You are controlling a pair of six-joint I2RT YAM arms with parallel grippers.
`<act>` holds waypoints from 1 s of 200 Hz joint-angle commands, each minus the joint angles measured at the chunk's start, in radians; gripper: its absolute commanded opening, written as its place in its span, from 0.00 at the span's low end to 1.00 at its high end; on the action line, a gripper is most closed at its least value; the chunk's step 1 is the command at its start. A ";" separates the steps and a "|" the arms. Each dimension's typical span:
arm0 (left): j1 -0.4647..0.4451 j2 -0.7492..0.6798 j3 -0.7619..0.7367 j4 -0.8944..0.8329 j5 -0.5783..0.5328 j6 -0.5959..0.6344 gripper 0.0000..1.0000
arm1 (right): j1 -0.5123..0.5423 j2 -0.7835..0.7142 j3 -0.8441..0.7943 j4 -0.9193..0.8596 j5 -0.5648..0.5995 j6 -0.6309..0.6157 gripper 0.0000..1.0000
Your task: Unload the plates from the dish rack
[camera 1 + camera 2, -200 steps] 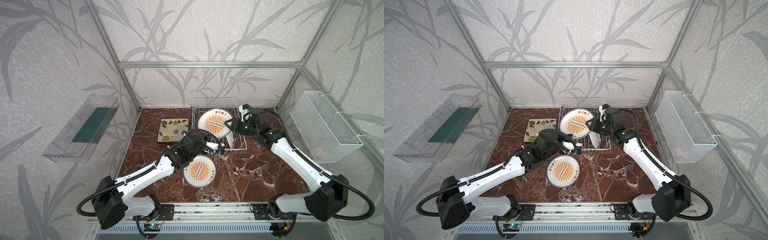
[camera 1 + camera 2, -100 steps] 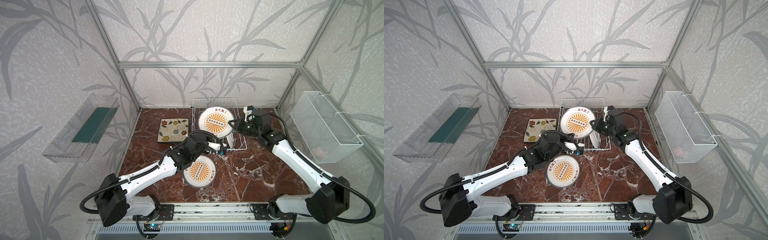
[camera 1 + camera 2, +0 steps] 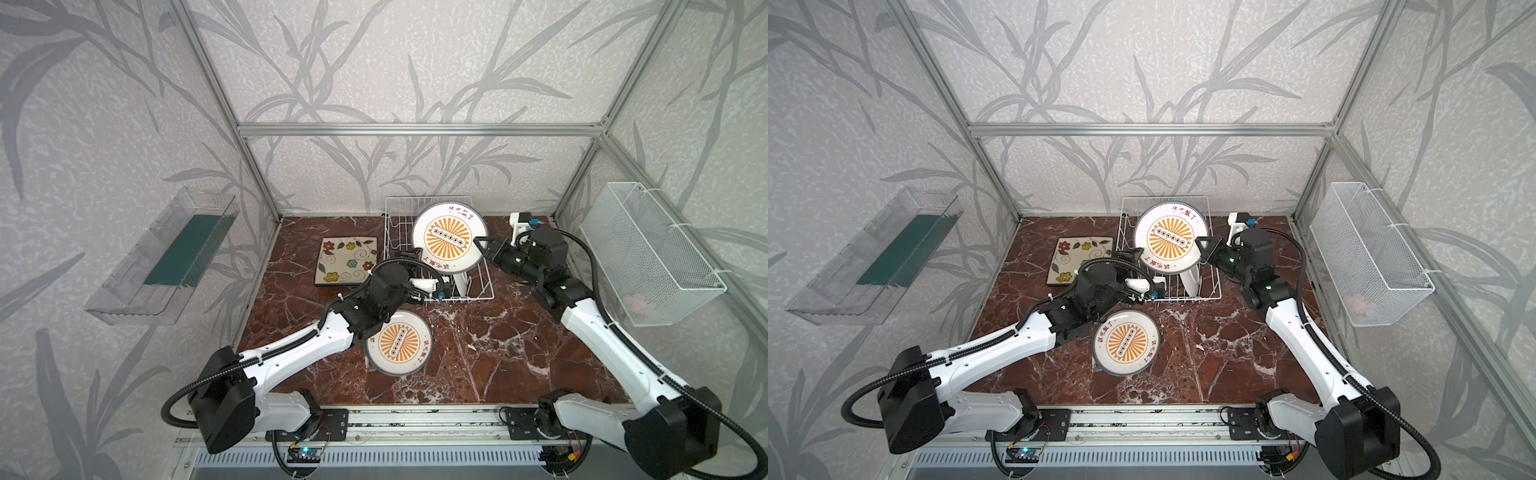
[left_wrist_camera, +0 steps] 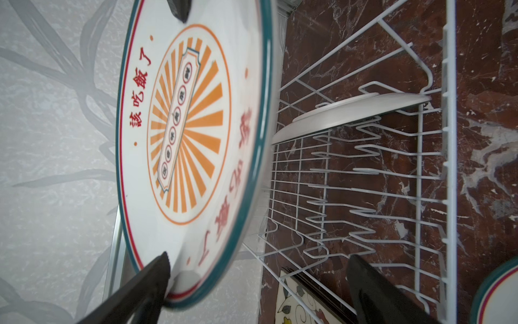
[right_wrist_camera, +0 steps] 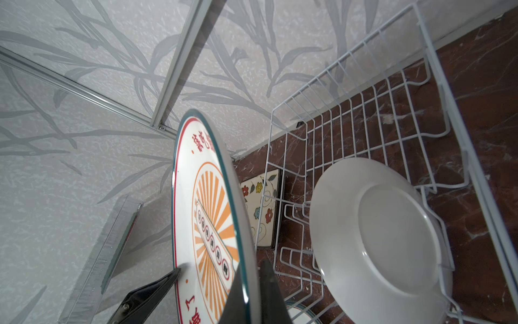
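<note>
A round sunburst plate (image 3: 449, 237) stands on edge, raised over the white wire dish rack (image 3: 395, 226) at centre frame in both top views. A plain-backed round plate (image 5: 378, 241) stands upright between the tines. A second sunburst plate (image 3: 399, 343) lies flat below the rack, and a square flowered plate (image 3: 346, 261) lies flat at the rack's left.
</note>
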 commanded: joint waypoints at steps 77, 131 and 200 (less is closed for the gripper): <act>0.118 -0.183 -0.105 0.021 0.077 -0.313 0.99 | -0.189 -0.240 -0.072 -0.045 -0.108 -0.029 0.00; 0.271 -0.255 -0.080 -0.042 0.156 -0.558 0.99 | -0.193 -0.256 -0.112 -0.074 -0.232 -0.029 0.00; 0.458 -0.211 0.023 -0.148 0.403 -0.875 0.99 | -0.097 -0.322 -0.200 -0.250 -0.322 -0.093 0.00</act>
